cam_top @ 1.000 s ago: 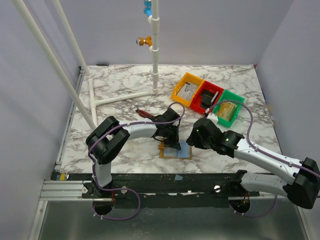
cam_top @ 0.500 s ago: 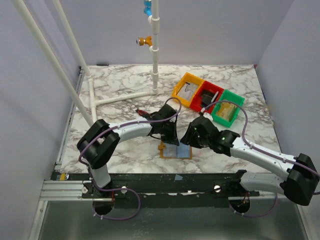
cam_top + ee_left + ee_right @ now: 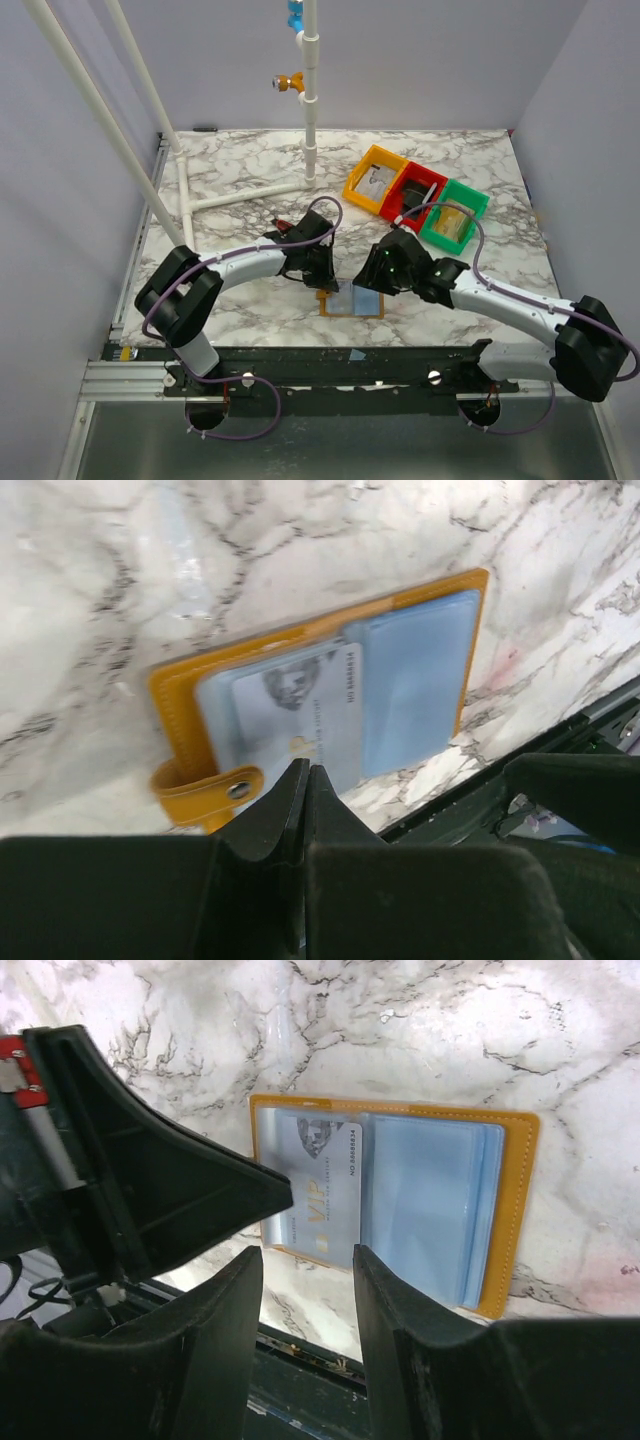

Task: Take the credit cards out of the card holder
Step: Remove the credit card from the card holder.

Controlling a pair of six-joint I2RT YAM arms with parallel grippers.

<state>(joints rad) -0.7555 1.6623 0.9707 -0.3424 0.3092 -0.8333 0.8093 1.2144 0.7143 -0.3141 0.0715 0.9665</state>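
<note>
On the worktop [image 3: 240, 185] near the arms the card holder [image 3: 352, 302] lies open, a credit card [image 3: 322, 1185] poking out; the left fingers [image 3: 305, 775], shut and empty, have backed off, and the half-open, empty right fingers [image 3: 256, 1262] have moved in, likely to pull it

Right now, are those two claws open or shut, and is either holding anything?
Left gripper: shut, nothing between its fingers.
Right gripper: open, empty, pointing at the open mustard-brown bifold card holder.
</note>
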